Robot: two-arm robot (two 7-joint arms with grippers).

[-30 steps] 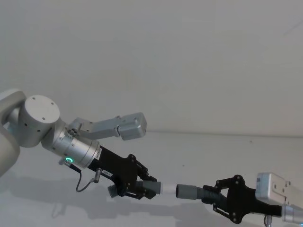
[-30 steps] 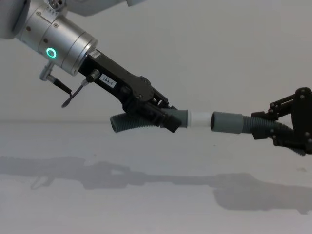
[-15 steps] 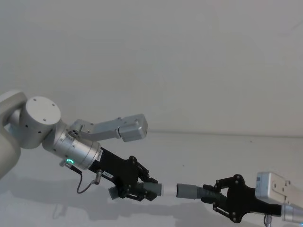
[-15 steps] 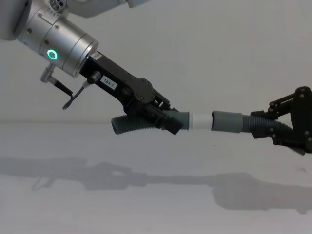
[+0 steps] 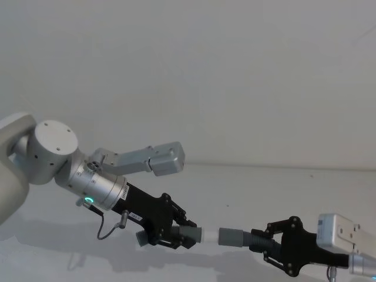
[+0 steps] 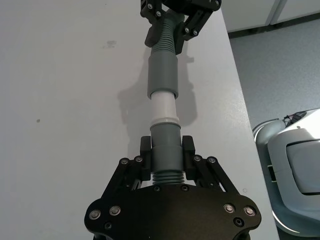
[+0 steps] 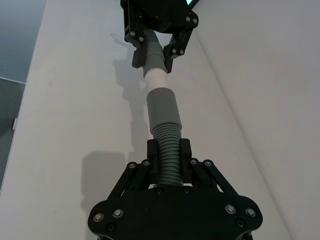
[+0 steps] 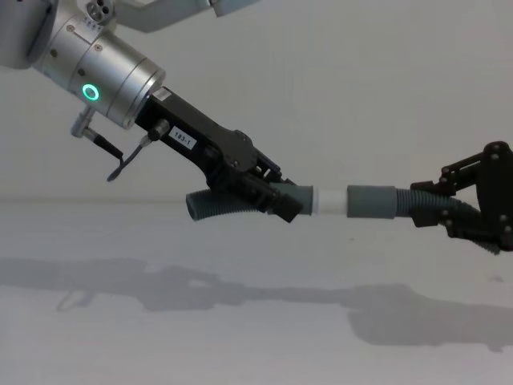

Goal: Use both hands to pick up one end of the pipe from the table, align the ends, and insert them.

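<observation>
Both pipe pieces are held in the air above the white table (image 8: 160, 337). My left gripper (image 8: 276, 200) is shut on the cuff of the ribbed hose piece (image 8: 212, 206) with the white tip (image 8: 330, 200). Shut on the ribs of the other hose piece (image 8: 425, 207), my right gripper (image 8: 450, 212) points its grey cuff (image 8: 370, 200) leftward. The two ends lie in one line and the white tip (image 6: 164, 107) meets the mouth of the grey cuff (image 6: 162, 75). How deep it sits inside I cannot tell. In the head view the left gripper (image 5: 176, 232) faces the right gripper (image 5: 271, 249).
The table edge (image 6: 240, 100) runs close beside the pipe, with grey floor (image 6: 280, 65) and a white machine body (image 6: 295, 175) beyond it. My left arm's wrist camera (image 5: 147, 158) reaches out on its bracket from the wrist with the green ring light (image 8: 91, 93).
The left gripper has crept towards the right gripper, and the visible white part of the tip is slightly shorter at the cuff's mouth. The right gripper has held still.
</observation>
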